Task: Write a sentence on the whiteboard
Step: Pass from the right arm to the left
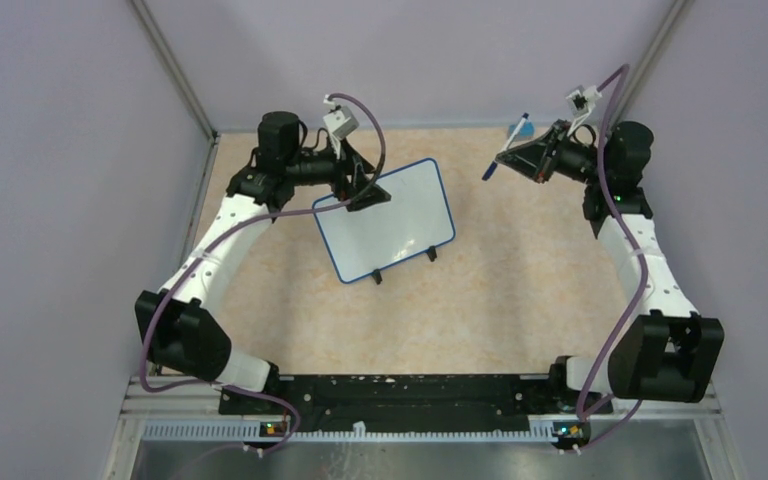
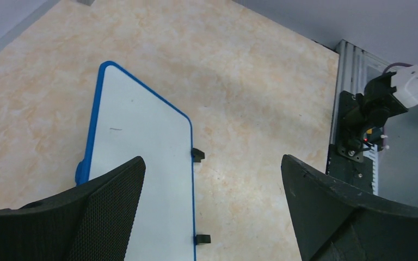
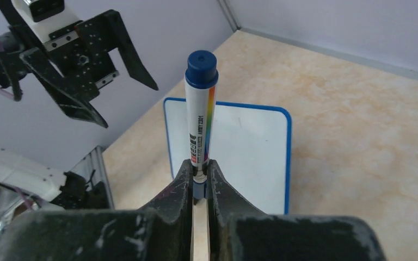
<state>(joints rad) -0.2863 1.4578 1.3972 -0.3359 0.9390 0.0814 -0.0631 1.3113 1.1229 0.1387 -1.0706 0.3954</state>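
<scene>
The whiteboard [image 1: 390, 225] lies in the middle of the table, white with a thin blue frame and two black feet on its near edge. The sentence does not show; the board [image 2: 141, 141] is blank except for one faint short mark. My left gripper [image 1: 362, 185] is open and empty, hovering over the board's far left corner, its fingers [image 2: 109, 206] wide apart. My right gripper [image 1: 532, 155] is raised at the far right, away from the board [image 3: 245, 147]. It is shut [image 3: 200, 166] on a white marker with a blue cap [image 3: 200, 109], cap end pointing away from the wrist.
Lilac enclosure walls stand at the left, back and right. A black mounting rail [image 1: 410, 390] with both arm bases runs along the near edge. The right arm's base [image 2: 367, 114] shows in the left wrist view. The left gripper [image 3: 128, 106] shows in the right wrist view.
</scene>
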